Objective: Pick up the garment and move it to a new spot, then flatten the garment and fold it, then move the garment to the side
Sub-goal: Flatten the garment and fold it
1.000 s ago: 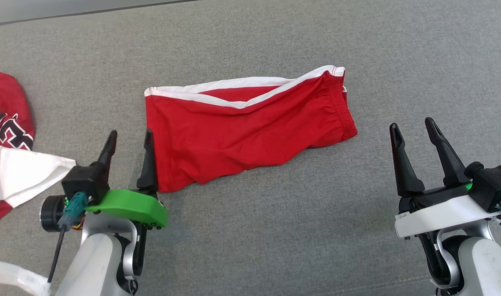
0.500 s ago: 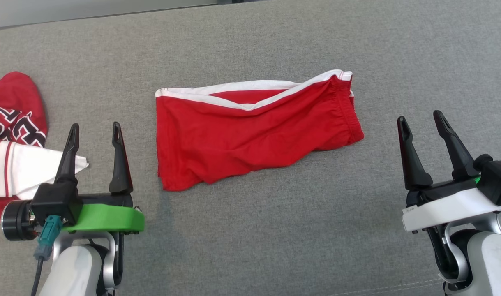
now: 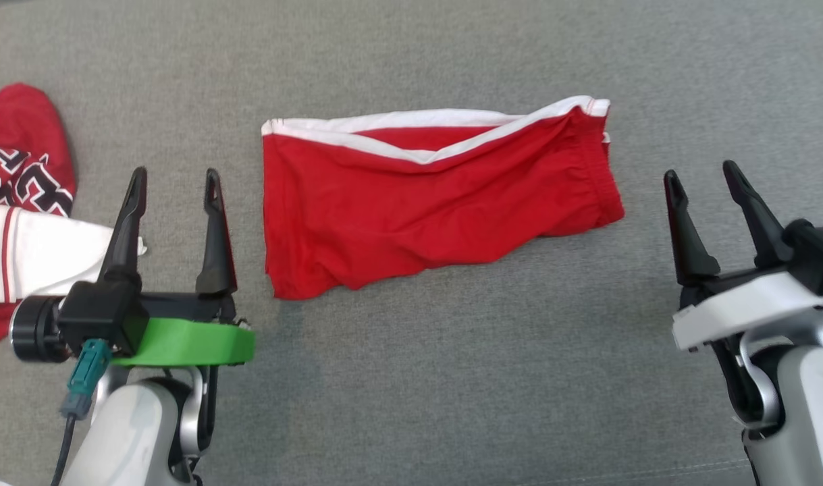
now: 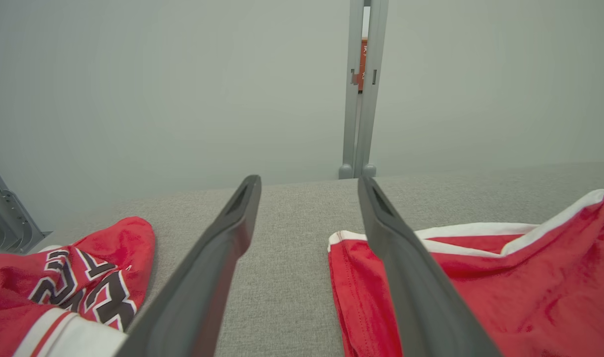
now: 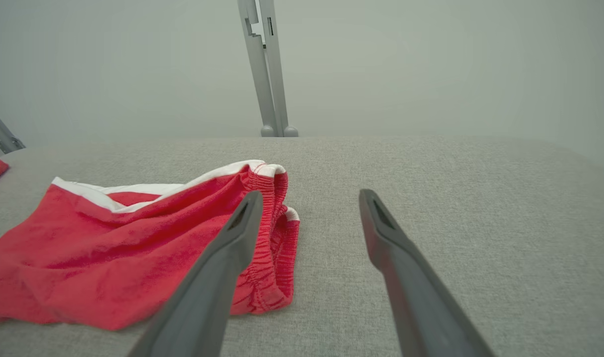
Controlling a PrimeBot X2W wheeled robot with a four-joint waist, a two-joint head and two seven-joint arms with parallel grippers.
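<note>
Red shorts with white trim [image 3: 431, 199] lie folded and somewhat wrinkled in the middle of the grey fabric surface [image 3: 452, 378], the elastic waistband at the right end. The same shorts [image 4: 505, 282] sit right of my left fingers in the left wrist view, and the shorts [image 5: 133, 258] spread left of my right fingers in the right wrist view. Left of the shorts hovers my left gripper [image 3: 175, 177], open and holding nothing. Just right of the waistband, my right gripper [image 3: 703, 172] stands open, also holding nothing.
A second red and white garment with black lettering [image 3: 19, 202] lies bunched at the left edge, close beside my left gripper; this lettered garment [image 4: 59, 287] also shows in the left wrist view. A grey post [image 5: 267, 69] rises behind the far edge against a pale wall.
My left gripper has pulled away from the shorts' left edge and now stands apart to their left. The head camera has shifted, so the whole scene has slid a little.
</note>
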